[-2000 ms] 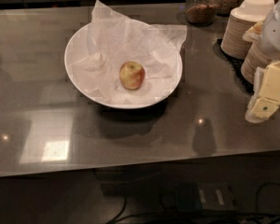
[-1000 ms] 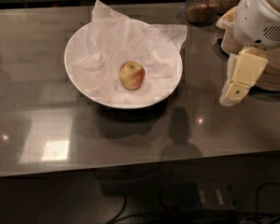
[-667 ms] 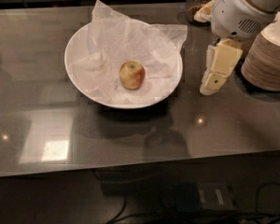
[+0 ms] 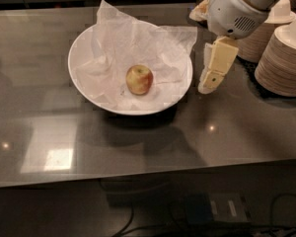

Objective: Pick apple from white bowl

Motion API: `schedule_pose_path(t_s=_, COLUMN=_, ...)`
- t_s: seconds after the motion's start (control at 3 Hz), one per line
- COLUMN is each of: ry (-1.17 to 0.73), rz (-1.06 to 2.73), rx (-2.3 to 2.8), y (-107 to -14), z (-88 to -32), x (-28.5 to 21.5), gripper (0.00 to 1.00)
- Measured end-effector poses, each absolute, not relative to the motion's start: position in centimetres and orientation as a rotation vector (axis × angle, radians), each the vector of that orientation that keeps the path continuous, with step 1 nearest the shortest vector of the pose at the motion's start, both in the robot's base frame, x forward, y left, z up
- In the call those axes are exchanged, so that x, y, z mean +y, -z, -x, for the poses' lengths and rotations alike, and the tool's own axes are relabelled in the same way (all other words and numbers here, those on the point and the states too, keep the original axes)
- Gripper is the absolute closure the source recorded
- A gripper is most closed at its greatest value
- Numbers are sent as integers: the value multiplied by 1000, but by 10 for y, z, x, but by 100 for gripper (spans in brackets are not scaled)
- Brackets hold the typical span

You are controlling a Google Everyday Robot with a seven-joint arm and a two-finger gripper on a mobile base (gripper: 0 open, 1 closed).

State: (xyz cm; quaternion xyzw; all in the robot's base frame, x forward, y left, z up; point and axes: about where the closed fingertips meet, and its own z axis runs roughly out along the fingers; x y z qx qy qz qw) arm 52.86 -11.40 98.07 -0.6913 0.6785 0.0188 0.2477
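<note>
Apple resting in the white bowl, with the claw just outside the rim.

The apple, yellow-green with a red blush, sits near the middle of the bowl on crumpled white paper, well to the left of the claw as the camera sees it and not touching it. The bowl's nearest rim lies just beside the claw, on that same side. The claw points down over the dark, glossy bench, hanging from the white arm housing above it. The claw is wide open, though this angle hardly shows it. On the claw's other side, a little farther back, stand stacks of beige paper bowls. The paper's raised corner stands up at the back of the bowl, up and to the left of the claw.
</note>
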Motion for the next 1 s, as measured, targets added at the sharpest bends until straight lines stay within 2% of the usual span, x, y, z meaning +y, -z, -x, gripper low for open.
schedule_pose_path(t_s=1.0, ry=-281, rz=1778, rx=1722, y=-929, z=-584, x=-43, gripper=0)
